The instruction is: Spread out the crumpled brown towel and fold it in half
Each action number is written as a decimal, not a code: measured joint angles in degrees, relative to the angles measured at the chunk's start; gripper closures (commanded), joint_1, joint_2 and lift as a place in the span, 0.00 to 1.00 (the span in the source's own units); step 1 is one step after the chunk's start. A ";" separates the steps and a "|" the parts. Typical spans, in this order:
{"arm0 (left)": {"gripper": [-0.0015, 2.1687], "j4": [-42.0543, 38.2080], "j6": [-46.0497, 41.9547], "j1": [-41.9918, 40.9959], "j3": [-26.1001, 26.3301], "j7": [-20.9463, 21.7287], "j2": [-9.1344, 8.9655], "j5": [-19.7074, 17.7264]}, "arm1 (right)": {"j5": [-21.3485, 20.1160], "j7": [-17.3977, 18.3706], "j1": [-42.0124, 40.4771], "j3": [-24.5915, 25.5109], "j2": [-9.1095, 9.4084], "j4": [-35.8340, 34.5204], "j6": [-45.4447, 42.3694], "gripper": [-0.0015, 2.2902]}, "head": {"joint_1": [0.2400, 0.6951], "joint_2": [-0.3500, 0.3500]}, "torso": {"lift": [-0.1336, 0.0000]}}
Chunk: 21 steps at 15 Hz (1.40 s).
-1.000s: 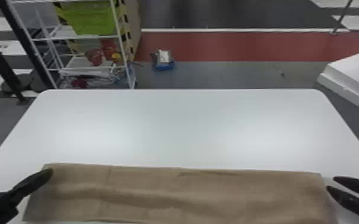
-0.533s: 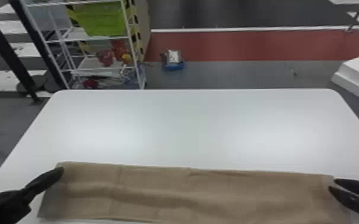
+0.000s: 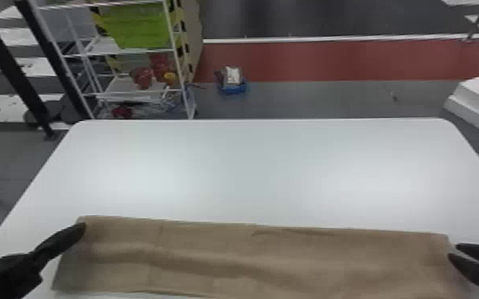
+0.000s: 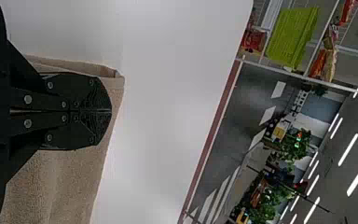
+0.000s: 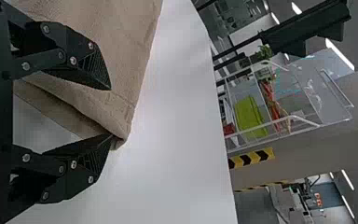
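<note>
- Along the near side of the white table, the brown towel is lying in a long, rippled strip.
- The left gripper is sitting at one end, fingers meeting, covering part of the towel; I cannot tell if they're pinching cloth.
- At the other end, the right gripper is gaping, fingers standing well apart, one tip hovering right by the corner.
- Beyond the table, a white rack is holding a green bin.
</note>
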<state>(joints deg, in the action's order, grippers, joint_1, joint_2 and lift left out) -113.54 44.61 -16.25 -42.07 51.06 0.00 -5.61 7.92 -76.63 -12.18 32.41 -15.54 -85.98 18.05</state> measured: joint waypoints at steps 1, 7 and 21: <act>0.53 -0.01 0.00 -0.01 -0.02 0.01 0.00 -0.01 | 0.10 -0.07 -0.12 0.23 0.00 -0.12 0.02 0.27 | 1.00 0.60 | 0.07; 0.53 -0.02 0.00 -0.01 0.21 0.01 0.00 -0.02 | -0.67 -0.01 0.82 -1.03 -0.01 -0.22 1.11 0.65 | 1.00 0.61 | 0.07; 0.52 -0.09 -0.12 -0.01 -0.75 -0.61 0.00 -0.19 | 1.03 3.66 1.86 2.66 -0.25 3.88 -2.18 0.51 | 1.00 0.54 | 0.07</act>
<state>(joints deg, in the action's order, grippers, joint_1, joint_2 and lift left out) -113.62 44.49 -16.26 -42.82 50.45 0.00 -5.80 8.95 -72.98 -10.32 35.07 -15.79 -82.10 15.88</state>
